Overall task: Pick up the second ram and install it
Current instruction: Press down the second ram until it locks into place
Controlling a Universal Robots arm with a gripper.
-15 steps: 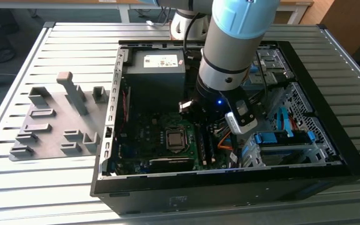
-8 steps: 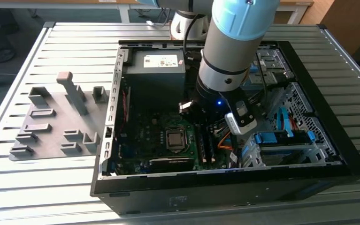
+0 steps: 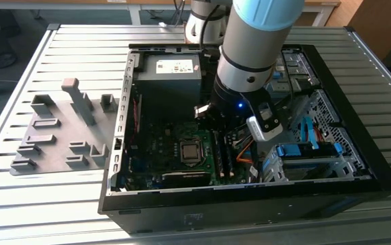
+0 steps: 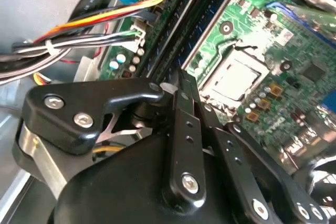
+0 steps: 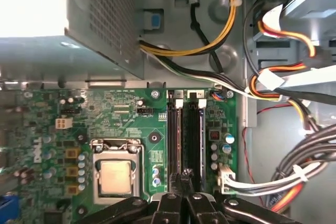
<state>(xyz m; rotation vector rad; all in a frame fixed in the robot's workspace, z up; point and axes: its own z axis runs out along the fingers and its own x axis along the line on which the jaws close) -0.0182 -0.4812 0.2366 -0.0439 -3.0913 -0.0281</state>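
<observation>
1. Hovering inside the open black computer case, which sits on the slatted grey metal table, the arm's black gripper hangs low over the green motherboard, right at the 2 long black memory slots beside the square silver processor socket.
2. Fingers: drawn together, tips nearly touching in both wrist views, w/ at most a thin dark edge between them. Can't tell if that edge is the second ram or just the slot below.
3. Second ram: no blue-green strip clearly separable from the slots. In the first wrist view both slots look dark and filled, w/ pale end latches at the far end, so it's probably at or in a slot under the tips; not certain.
4. Grey fixture tray w/ upright holders lies on the table at the exterior view's left, well apart from the case.
5. Risks, my judgement:
   - Stick tilted or offset along the slot → pressing would jam it or stress the board.
   - Latches not fully out or not snapped in → half-seated module.
   - Bundle of orange, yellow, black and white wires lies near the slots → could snag the gripper.
   - Socket is just beside the slots, so a sideways slip could strike it.
</observation>
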